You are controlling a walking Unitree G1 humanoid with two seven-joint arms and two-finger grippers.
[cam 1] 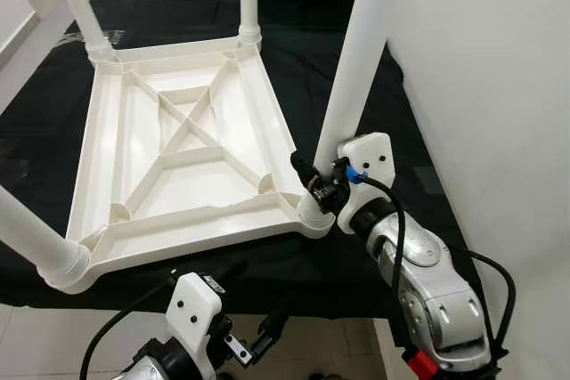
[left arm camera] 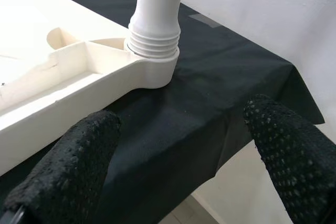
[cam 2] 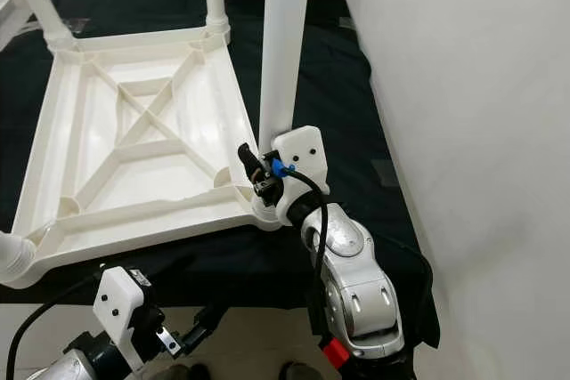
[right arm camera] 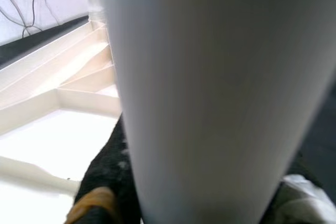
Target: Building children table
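At the lower left of the head views, the near-left white plastic leg [cam 1: 36, 242] is seen seated in its corner socket of the upturned white plastic table top [cam 1: 183, 153], which lies ribbed side up on the black-covered desk [cam 1: 356, 68]. Two further white legs [cam 1: 85, 6] are seen standing in the far corners at the upper left and upper centre. Below the desk edge, at the bottom left of centre, the left gripper [cam 1: 258, 344] is held with its black fingers [left arm camera: 63, 177] spread apart and nothing between them; through its wrist camera the threaded collar of a seated leg [left arm camera: 155, 35] is seen ahead. Right of centre, the fourth white leg [cam 1: 356, 60] is gripped near its base by the right gripper [cam 1: 313, 186], the fingers being closed around the tube just above the near-right corner socket. The assembly is judged nearly complete: three legs appear fitted, and the fourth appears in its socket, though whether it is fully tightened cannot be told. Turning the table upright remains.
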